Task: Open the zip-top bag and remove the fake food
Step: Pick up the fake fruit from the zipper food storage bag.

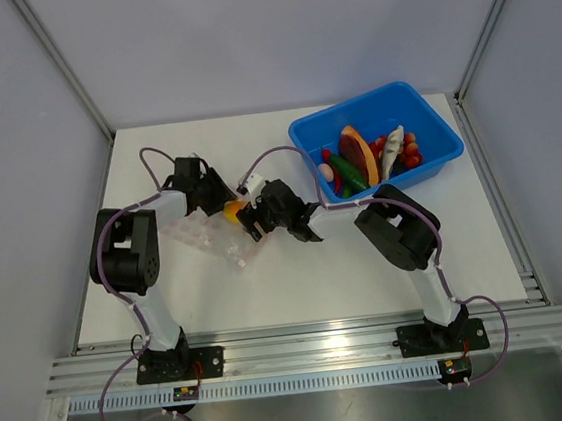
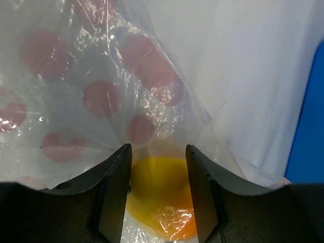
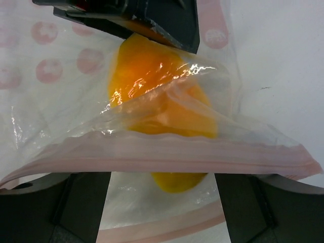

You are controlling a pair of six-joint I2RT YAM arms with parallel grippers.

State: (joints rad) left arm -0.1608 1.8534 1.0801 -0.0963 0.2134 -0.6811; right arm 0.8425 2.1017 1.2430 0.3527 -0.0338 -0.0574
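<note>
Left arm: the left fingers [image 2: 114, 192] stand one on each side of the yellow fruit [image 2: 159, 182], with the film of the zip-top bag [image 2: 101, 76] between them and it. The fruit fills the gap from one finger to the other, so we log them as clamped on it through the plastic. From above, these fingers [image 1: 210, 190] sit at the far end of the bag [image 1: 203, 237], and the fruit [image 1: 233, 212] shows just beside them.

Right arm: the right fingers [image 3: 86, 207] are spread wide apart and hold nothing. The pinkish zip strip [image 3: 162, 154] runs straight across in front of both fingertips, from one side of the wrist view to the other. A second strip [image 3: 162, 225] lies lower, between the fingers, so the two lips of the bag's mouth are parted. The fruit [image 3: 147, 71] lies beyond the upper strip, inside the bag, with its near end showing below that strip. The left arm's dark fingers press at its far end.

Top view: the right fingers [image 1: 254, 223] are at the near side of the fruit, opposite the left ones. The bag lies flat on the white surface [image 1: 298, 279], pink dots on its film.

The rest of the fake food [image 1: 361, 157] is in the blue bin [image 1: 381, 111] at the far right, well apart from the bag. We see red, green, orange-brown and a grey fish [image 1: 392, 150].
</note>
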